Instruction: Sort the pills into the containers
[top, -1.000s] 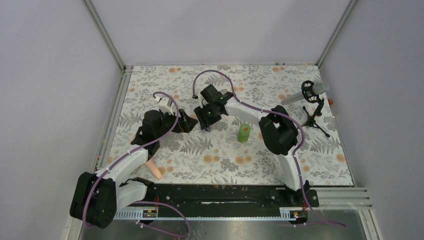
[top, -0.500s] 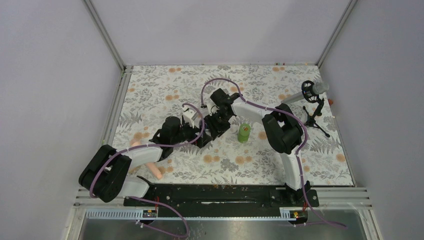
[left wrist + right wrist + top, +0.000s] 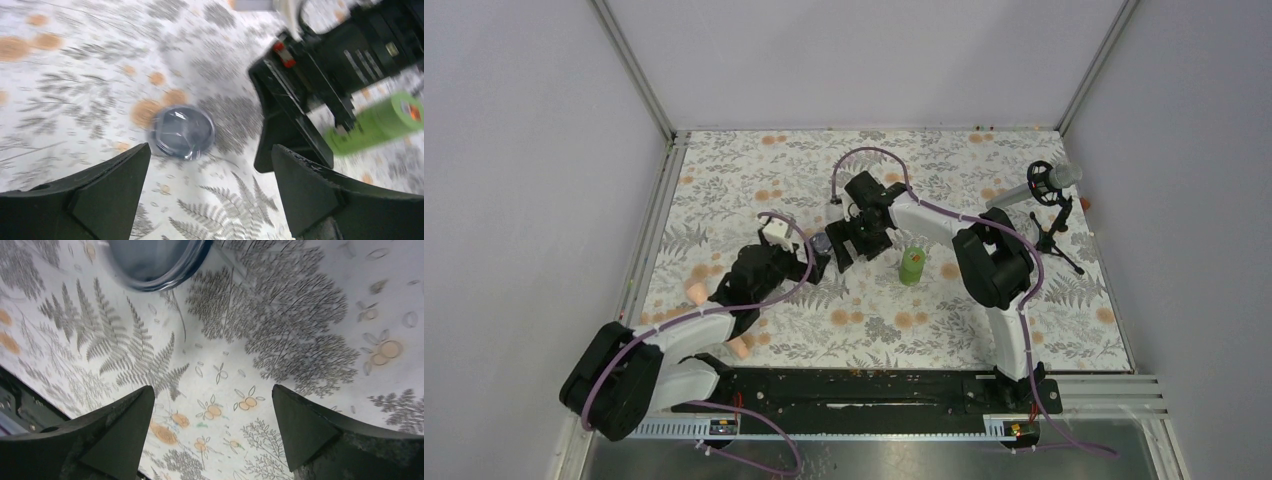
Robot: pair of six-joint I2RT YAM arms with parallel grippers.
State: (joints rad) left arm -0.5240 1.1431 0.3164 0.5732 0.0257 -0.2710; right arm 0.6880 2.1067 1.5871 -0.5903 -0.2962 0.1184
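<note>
Near the middle of the table (image 3: 724,170), you have the dark-blue jar (image 3: 821,243) sitting between your two claws. Your left claw (image 3: 210,150) has its fingers spread wide with nothing between them. In its wrist view the jar lies on the floral surface just ahead of the tips, closer to the left-hand finger, touching neither. Your right claw (image 3: 212,390) is likewise spread apart and holds nothing. From its wrist camera the jar shows at the top edge, beyond the fingertips and toward the left-hand finger, partly cut off. Both wrist views blur the jar's inside, so you cannot tell what it holds.

From above, your left claw reaches the jar from the near left and your right claw from the far right, the two almost meeting over it. The green bottle (image 3: 912,265) stands upright just to the right of the right claw and a little nearer, apart from the jar. One peach-pink rod lies on the left side, passing under your left arm, with an end showing on either side of it. A microphone on a small stand (image 3: 1046,190) sits at the far right.
</note>
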